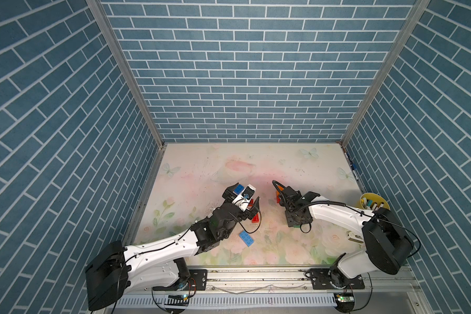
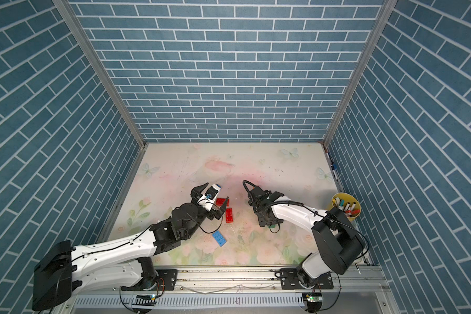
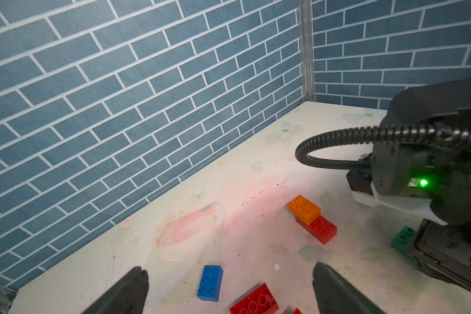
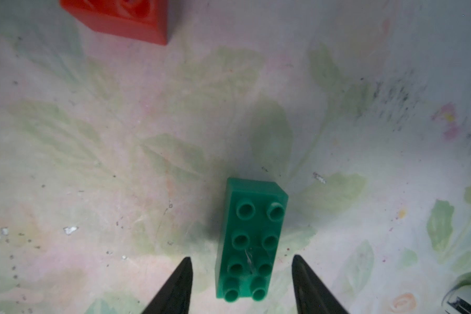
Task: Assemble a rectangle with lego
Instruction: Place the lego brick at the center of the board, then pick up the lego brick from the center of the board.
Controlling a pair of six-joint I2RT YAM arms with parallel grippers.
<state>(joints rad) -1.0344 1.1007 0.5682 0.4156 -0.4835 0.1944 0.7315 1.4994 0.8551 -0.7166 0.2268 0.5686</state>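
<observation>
Three red bricks (image 2: 229, 215), perhaps seven total.

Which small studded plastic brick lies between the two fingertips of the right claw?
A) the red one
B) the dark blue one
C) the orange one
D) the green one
D: in the right wrist view the green studded plastic brick lies studs up on the flower-printed table, between the open tips of the right claw, with a gap on each side.

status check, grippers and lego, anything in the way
Left gripper open, empty. Right gripper open, straddling green studded plastic brick flat on floral table, gaps both sides. Nothing blocking it in the wrist view.
</observation>
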